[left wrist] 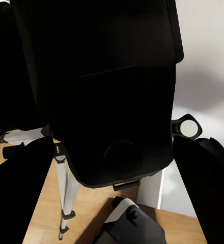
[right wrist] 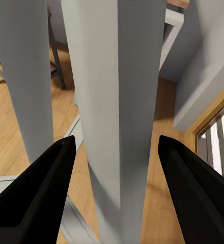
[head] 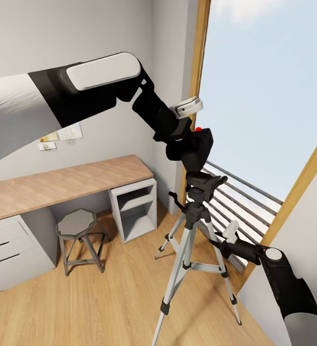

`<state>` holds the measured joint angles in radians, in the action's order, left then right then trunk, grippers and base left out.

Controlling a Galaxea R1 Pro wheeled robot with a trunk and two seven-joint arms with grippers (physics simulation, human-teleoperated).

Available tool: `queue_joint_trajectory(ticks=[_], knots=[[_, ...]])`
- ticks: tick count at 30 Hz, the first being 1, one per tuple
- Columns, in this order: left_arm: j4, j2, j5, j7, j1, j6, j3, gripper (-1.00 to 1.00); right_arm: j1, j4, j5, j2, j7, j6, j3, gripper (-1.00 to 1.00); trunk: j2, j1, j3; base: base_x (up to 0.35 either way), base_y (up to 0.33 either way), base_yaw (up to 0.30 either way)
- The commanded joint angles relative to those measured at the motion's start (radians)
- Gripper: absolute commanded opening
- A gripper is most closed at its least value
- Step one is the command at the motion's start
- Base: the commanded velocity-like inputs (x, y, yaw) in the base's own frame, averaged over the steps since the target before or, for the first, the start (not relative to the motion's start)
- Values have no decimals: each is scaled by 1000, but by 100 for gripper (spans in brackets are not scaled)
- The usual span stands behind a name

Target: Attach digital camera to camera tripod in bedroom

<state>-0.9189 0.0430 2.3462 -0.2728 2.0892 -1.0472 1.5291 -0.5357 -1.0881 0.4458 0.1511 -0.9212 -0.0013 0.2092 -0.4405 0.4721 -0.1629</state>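
Bedroom, wood floor, tall window [head: 269, 91]. Camera tripod [head: 192, 250] stands beside the window, right of the desk [head: 57, 185] and stool [head: 77, 226]. Left tool [head: 189, 144] clasps the digital camera [head: 197, 146] (red button up) directly atop the tripod head. Right tool [right wrist: 114, 193], fingers spread, straddles a silver leg without touching.

left arm reaches across from upper left; left gripper [head: 186, 144] holds digital camera [head: 197, 146], red button up, directly above black head of camera tripod [head: 197, 211]. right gripper [head: 215, 240] low, at tripod's silver leg; finger state unclear. tripod stands on wood floor [head: 110, 298] beside tall window [head: 254, 96]. desk [head: 57, 182] and stool [head: 78, 226] behind.
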Motion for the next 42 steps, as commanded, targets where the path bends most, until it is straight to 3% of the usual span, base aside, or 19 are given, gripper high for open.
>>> queue_joint_trajectory(ticks=[1, 24, 42], knots=[[0, 0, 10, -7, 2, 0, 2, -100, 0, -3, 13, -1, 27, 1, 1, -100, -2, 1, -3, 0, 0, 0], [-24, -12, 10, -5, 2, 0, 9, -100, 0, -3, 13, -1, 27, 1, 0, -100, -2, 1, -3, 0, 0, 0], [-55, -14, 10, -3, 3, 0, 44, -100, 2, -4, 13, -1, 26, -8, -1, -100, -2, 1, -3, 0, 0, 0]])
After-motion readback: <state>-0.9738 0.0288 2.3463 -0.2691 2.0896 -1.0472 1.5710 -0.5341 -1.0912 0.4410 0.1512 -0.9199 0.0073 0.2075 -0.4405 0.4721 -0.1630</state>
